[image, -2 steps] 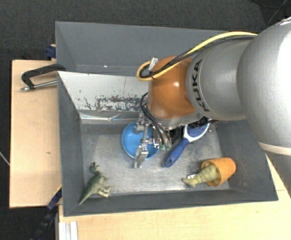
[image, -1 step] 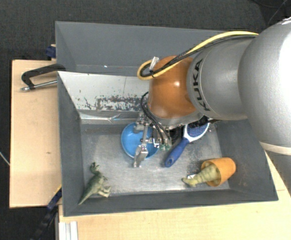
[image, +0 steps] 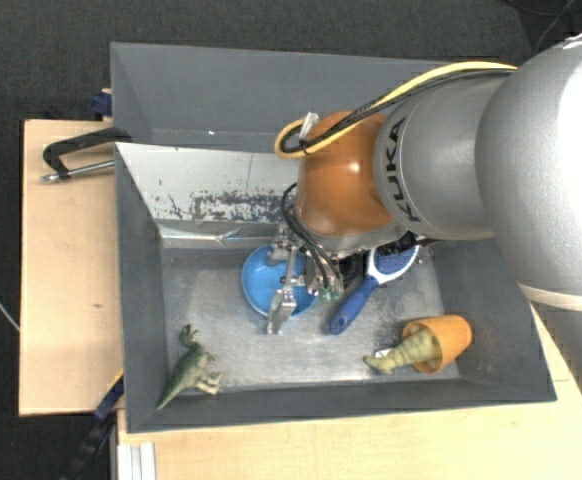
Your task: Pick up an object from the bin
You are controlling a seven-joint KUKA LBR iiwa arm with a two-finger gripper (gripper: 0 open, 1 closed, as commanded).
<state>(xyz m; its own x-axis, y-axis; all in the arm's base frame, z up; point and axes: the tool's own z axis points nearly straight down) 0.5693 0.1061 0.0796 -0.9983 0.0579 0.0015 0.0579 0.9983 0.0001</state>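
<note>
**Claw [image: 278,310] beside blue round plastic dish [image: 257,276]**

You see the dish central in the grey metal bin [image: 136,298], just left of the claw's tip. You cannot tell whether the claw is spread or clamped.

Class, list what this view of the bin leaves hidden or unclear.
Camera view:
Blue round thing: right side hidden by the gripper.
White-and-blue thing: top edge under the arm; kind unclear.
Green toy: rear inside the orange cup.
</note>
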